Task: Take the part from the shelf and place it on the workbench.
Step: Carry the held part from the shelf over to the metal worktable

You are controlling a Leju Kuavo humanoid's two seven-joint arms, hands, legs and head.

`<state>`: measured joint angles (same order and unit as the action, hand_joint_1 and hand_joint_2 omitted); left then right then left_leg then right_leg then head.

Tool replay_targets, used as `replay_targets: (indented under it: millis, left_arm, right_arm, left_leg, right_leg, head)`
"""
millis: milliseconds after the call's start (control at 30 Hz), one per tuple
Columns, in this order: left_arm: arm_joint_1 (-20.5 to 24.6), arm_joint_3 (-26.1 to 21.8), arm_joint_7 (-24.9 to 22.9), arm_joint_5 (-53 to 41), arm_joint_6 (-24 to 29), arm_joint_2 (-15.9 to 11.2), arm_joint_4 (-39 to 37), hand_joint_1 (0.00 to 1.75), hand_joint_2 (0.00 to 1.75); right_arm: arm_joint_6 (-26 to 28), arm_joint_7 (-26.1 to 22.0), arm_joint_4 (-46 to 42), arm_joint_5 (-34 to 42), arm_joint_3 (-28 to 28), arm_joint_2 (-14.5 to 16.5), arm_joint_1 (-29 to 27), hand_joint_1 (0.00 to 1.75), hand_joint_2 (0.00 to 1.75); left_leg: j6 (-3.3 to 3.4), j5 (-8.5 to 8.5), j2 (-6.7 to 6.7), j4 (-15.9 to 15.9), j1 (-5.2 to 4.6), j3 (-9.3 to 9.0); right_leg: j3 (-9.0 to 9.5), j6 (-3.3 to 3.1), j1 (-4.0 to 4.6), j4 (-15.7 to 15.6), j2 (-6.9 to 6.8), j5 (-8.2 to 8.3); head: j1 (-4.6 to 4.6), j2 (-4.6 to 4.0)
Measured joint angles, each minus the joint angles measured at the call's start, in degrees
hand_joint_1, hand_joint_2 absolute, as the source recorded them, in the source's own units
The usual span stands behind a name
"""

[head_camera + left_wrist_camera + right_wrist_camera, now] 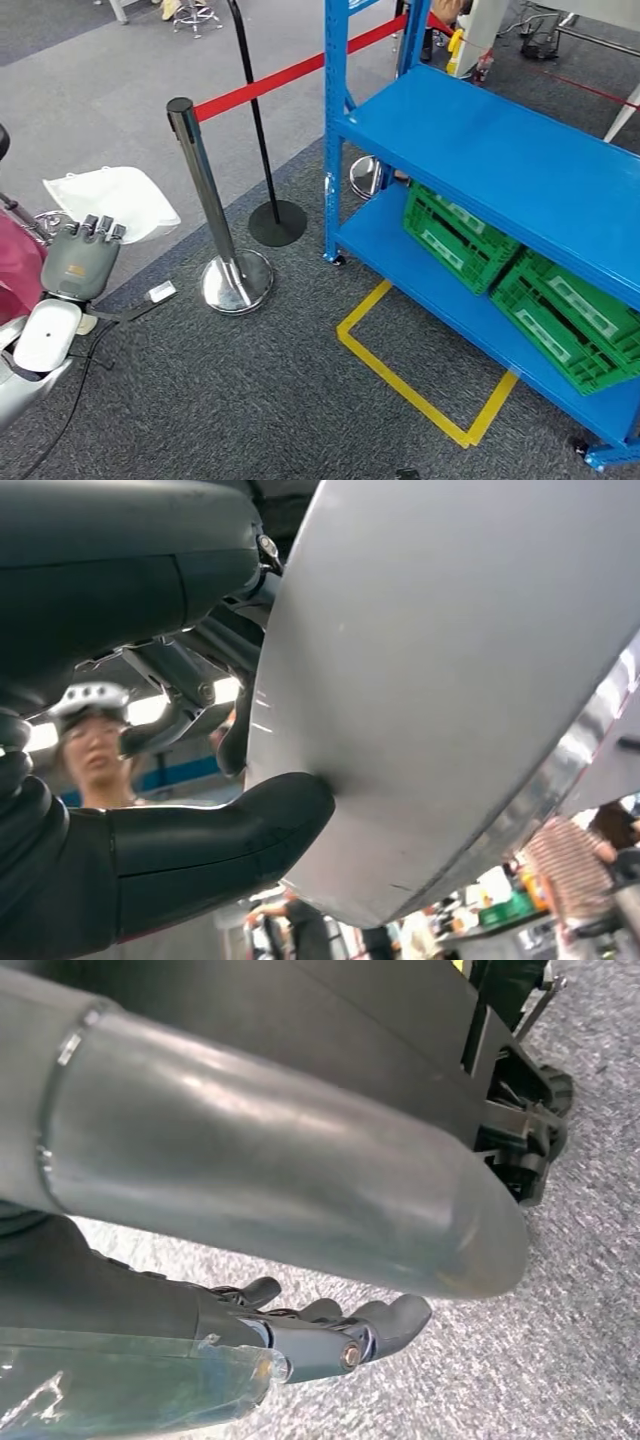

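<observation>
Head view first: left hand (79, 262) low at the left edge, fingers hooked over the near edge of the white part (113, 200) and holding it, so the part sits off the shelf (483, 150) and well to the left of it, above the grey carpet (226, 400). Blue shelf on the right, two green crates (456, 238) side by side on its lower level. Between hand and shelf, a chrome post (207, 195) carrying a red belt (294, 72), a black post (260, 130) just behind it, and yellow tape (407, 385) marking a box on the floor in front of the shelf. Left wrist view next - big pale curved face of the part (453, 660) right up close, dark thumb (219, 830) pressed flat against it, darker fingers over the far side, and a person in a helmet (90, 740) in the background. Right wrist view last - right hand (332, 1330) hanging over the carpet, dark fingers lying close together, but can't tell if they're closed or just relaxed.
</observation>
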<state>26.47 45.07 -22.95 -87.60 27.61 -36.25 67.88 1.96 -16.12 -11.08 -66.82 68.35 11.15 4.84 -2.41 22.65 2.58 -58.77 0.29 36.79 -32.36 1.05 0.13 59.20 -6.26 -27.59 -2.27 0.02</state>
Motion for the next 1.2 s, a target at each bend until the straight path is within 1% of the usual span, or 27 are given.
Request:
replay_targets:
  millis: [33,100,167,200,233,267,300,333,400,433,467,533,567,600,667,733,767,800,833,900,933,967,1033,1067,1100,1167,1200]
  left_arm:
    - [-0.02,0.0,-0.02,0.0,0.02,-0.08,0.17,1.75,1.75]
    - [-0.05,-0.01,-0.06,0.0,0.02,-0.16,0.29,1.75,1.75]
    - [-0.08,0.01,-0.05,0.0,0.02,0.02,0.42,1.75,1.75]
    - [-0.2,0.03,0.0,0.0,0.01,0.17,0.45,1.75,1.75]
    - [-0.34,0.04,0.05,0.0,-0.01,0.28,0.47,1.75,1.75]
    - [-0.45,0.04,0.09,0.0,-0.02,0.37,0.47,1.75,1.75]
    - [-0.52,0.04,0.11,0.0,-0.02,0.42,0.47,1.75,1.75]
    - [-0.54,0.03,0.11,0.0,-0.02,0.45,0.47,1.75,1.75]
    - [-0.52,0.01,0.11,0.0,-0.02,0.49,0.47,1.75,1.75]
    - [-0.51,-0.01,0.12,0.0,-0.02,0.49,0.47,1.75,1.75]
    - [-0.55,-0.01,0.13,0.0,-0.02,0.48,0.48,1.75,1.75]
    - [-0.76,-0.01,0.15,0.0,-0.02,0.29,0.48,1.75,1.75]
    - [-0.84,-0.02,0.15,0.0,-0.02,0.15,0.48,1.75,1.75]
    - [-0.82,-0.02,0.15,0.0,-0.01,0.04,0.48,1.75,1.75]
    - [-0.63,-0.02,0.14,0.0,0.0,0.08,0.49,1.75,1.75]
    - [-0.67,0.02,0.14,0.0,-0.01,0.32,0.49,1.75,1.75]
    - [-0.78,0.03,0.14,0.0,-0.02,0.4,0.49,1.75,1.75]
    - [-0.84,0.03,0.15,0.0,-0.02,0.43,0.49,1.75,1.75]
    - [-0.86,0.02,0.15,0.0,-0.02,0.44,0.49,1.75,1.75]
    - [-0.71,-0.03,0.15,0.0,-0.02,0.45,0.5,1.75,1.75]
    - [-0.63,-0.05,0.15,0.0,-0.02,0.5,0.52,1.75,1.75]
    - [-0.58,-0.05,0.15,0.0,-0.01,0.51,0.54,1.75,1.75]
    - [-0.65,-0.04,0.15,0.0,-0.01,0.4,0.58,1.75,1.75]
    - [-0.69,-0.06,0.15,0.0,-0.01,0.27,0.61,1.75,1.75]
    - [-0.63,-0.08,0.15,0.0,-0.01,0.17,0.63,1.75,1.75]
    - [-0.47,-0.08,0.14,0.0,0.0,0.24,0.7,1.75,1.75]
    - [-0.45,-0.05,0.13,0.0,-0.01,0.35,0.73,1.75,1.75]
  right_arm:
    - [-0.01,-0.01,0.0,0.01,0.0,0.0,0.03,0.0,0.0]
    - [-0.03,-0.01,0.0,0.01,-0.01,0.01,0.06,0.0,0.0]
    - [-0.05,0.0,0.0,0.04,-0.01,0.01,-0.03,0.0,0.0]
    - [-0.06,0.01,0.0,0.07,-0.01,0.0,-0.1,0.0,0.0]
    - [-0.06,0.01,0.0,0.1,-0.01,-0.01,-0.15,0.0,0.0]
    - [-0.06,0.01,0.0,0.14,-0.01,-0.01,-0.16,0.0,0.0]
    - [-0.06,0.01,0.0,0.16,-0.01,-0.01,-0.15,0.0,0.0]
    - [-0.06,0.01,0.0,0.17,-0.01,-0.01,-0.12,0.0,0.0]
    - [-0.05,0.01,0.0,0.18,-0.01,0.0,-0.05,0.0,0.0]
    - [-0.05,0.02,0.0,0.18,-0.01,0.01,-0.01,0.0,0.0]
    - [-0.04,0.02,0.0,0.18,-0.01,0.01,0.02,0.0,0.0]
    - [-0.04,0.02,0.01,0.18,0.0,0.04,0.08,0.0,0.0]
    - [-0.04,0.01,0.01,0.19,0.01,0.06,0.1,0.0,0.0]
    - [-0.05,0.0,0.01,0.19,0.01,0.08,0.1,0.0,0.0]
    - [-0.07,0.0,0.0,0.19,0.01,0.08,0.0,0.0,0.0]
    - [-0.08,0.01,0.0,0.18,0.01,0.08,-0.15,0.0,0.0]
    - [-0.08,0.01,0.0,0.18,0.02,0.08,-0.18,0.0,0.0]
    - [-0.08,0.01,0.0,0.18,0.02,0.08,-0.17,0.0,0.0]
    - [-0.08,0.01,0.0,0.18,0.02,0.08,-0.15,0.0,0.0]
    - [-0.09,0.01,0.0,0.18,0.01,0.08,-0.11,0.0,0.0]
    - [-0.09,0.0,0.0,0.18,0.01,0.08,-0.1,0.0,0.0]
    - [-0.09,0.0,0.0,0.18,0.0,0.08,-0.1,0.0,0.0]
    - [-0.09,0.01,0.0,0.18,0.01,0.08,-0.06,0.0,0.0]
    - [-0.09,0.0,0.0,0.18,0.01,0.08,-0.03,0.0,0.0]
    - [-0.1,-0.01,0.0,0.17,0.01,0.08,0.0,0.0,0.0]
    - [-0.11,-0.02,0.0,0.17,-0.01,0.08,-0.01,0.0,0.0]
    - [-0.1,-0.01,0.0,0.18,-0.01,0.08,-0.05,0.0,0.0]
  left_leg:
    - [0.59,-0.49,0.42,2.22,-0.13,-1.14]
    - [1.38,-0.7,-1.14,2.49,0.12,-1.21]
    - [1.93,-0.74,-2.66,2.51,0.13,-1.18]
    - [2.05,-0.74,-3.48,2.49,0.05,-1.16]
    - [2.11,-0.73,-4.29,2.48,-0.03,-1.16]
    - [2.13,-0.74,-5.16,2.45,-0.08,-1.16]
    - [2.13,-0.75,-6.04,2.41,-0.1,-1.18]
    - [2.08,-0.76,-6.89,2.33,-0.08,-1.18]
    - [1.78,-0.79,-8.44,2.03,-0.04,-1.02]
    - [1.5,-0.87,-9.05,1.93,-0.01,-0.84]
    - [1.14,-1.03,-9.61,1.94,0.05,-0.64]
    - [0.45,-1.4,-10.44,2.14,0.22,-0.3]
    - [0.14,-1.23,-9.64,1.87,0.16,-0.08]
    - [-0.14,-0.51,-8.2,0.77,0.06,0.51]
    - [-0.67,2.72,-4.6,-5.1,-0.08,3.31]
    - [-1.09,5.73,-3.4,-12.52,0.17,6.89]
    - [-1.22,5.93,-3.26,-14.18,0.31,7.65]
    - [-1.3,5.1,-3.15,-13.64,0.42,7.31]
    - [-1.33,3.42,-2.65,-10.68,0.47,5.64]
    - [-1.15,0.32,-0.04,-2.73,0.26,1.09]
    - [-0.82,-0.48,1.06,0.26,0.06,-0.56]
    - [-0.44,-0.61,1.62,1.64,-0.13,-1.26]
    - [0.49,-0.56,0.43,2.18,-0.27,-1.3]
    - [0.86,-0.6,-0.3,2.3,-0.18,-1.32]
    - [1.27,-0.66,-1.06,2.41,-0.07,-1.37]
    - [1.92,-0.7,-2.44,2.53,0.1,-1.44]
    - [2.12,-0.67,-3.16,2.52,0.07,-1.44]
  right_leg:
    - [0.29,0.62,0.16,-0.02,-0.42,-0.39]
    - [-0.78,1.1,-0.03,2.85,2.27,-2.38]
    - [-4.27,1.15,-0.06,10.22,5.54,-5.98]
    - [-6.21,1.08,0.0,13.98,6.01,-7.34]
    - [-7.68,1.0,0.06,16.5,6.18,-7.9]
    - [-8.13,0.88,0.09,16.73,6.25,-7.21]
    - [-7.5,0.73,0.09,14.75,6.38,-5.54]
    - [-5.94,0.62,0.03,11.0,6.92,-3.27]
    - [-2.64,0.46,-0.31,3.59,9.39,-0.13]
    - [-1.64,0.4,-0.41,1.59,10.29,0.46]
    - [-1.26,0.26,-0.4,0.95,10.68,0.47]
    - [-1.04,-0.27,-0.29,0.82,9.58,0.8]
    - [-0.99,-0.63,-0.34,0.68,9.02,0.99]
    - [-0.92,-1.01,-0.42,0.49,8.38,1.14]
    - [-0.85,-1.54,-0.44,0.24,6.93,1.22]
    - [-0.89,-1.71,-0.38,0.22,5.32,1.13]
    - [-0.88,-1.7,-0.38,0.22,4.5,1.07]
    - [-0.86,-1.64,-0.38,0.22,3.71,1.0]
    - [-0.76,-1.52,-0.39,0.22,2.91,0.89]
    - [-0.46,-1.08,-0.2,0.3,1.49,0.52]
    - [-0.28,-0.76,-0.02,0.29,0.83,0.33]
    - [-0.1,-0.45,0.18,0.22,0.22,0.17]
    - [0.34,0.18,0.27,-0.1,-0.97,-0.06]
    - [0.38,0.5,0.16,0.07,-0.42,-0.37]
    - [0.0,0.76,0.02,1.09,0.89,-1.13]
    - [-2.66,1.03,-0.16,6.74,4.55,-4.12]
    - [-4.66,1.02,-0.14,10.76,5.58,-5.89]
  head:
    - [0.04,0.0]
    - [0.14,0.0]
    - [0.26,0.0]
    - [0.28,0.0]
    - [0.28,0.0]
    - [0.29,0.0]
    - [0.28,0.0]
    - [0.29,0.0]
    - [0.26,0.0]
    - [0.23,0.0]
    - [0.21,0.0]
    - [0.23,0.0]
    - [0.12,0.01]
    - [-0.07,0.01]
    - [-0.45,0.01]
    - [-0.52,0.0]
    - [-0.55,0.0]
    - [-0.53,0.0]
    - [-0.54,0.0]
    - [-0.57,0.0]
    - [-0.52,0.0]
    - [-0.51,0.0]
    - [-0.45,0.0]
    - [-0.45,0.0]
    - [-0.38,0.0]
    - [-0.15,0.01]
    - [-0.05,0.01]
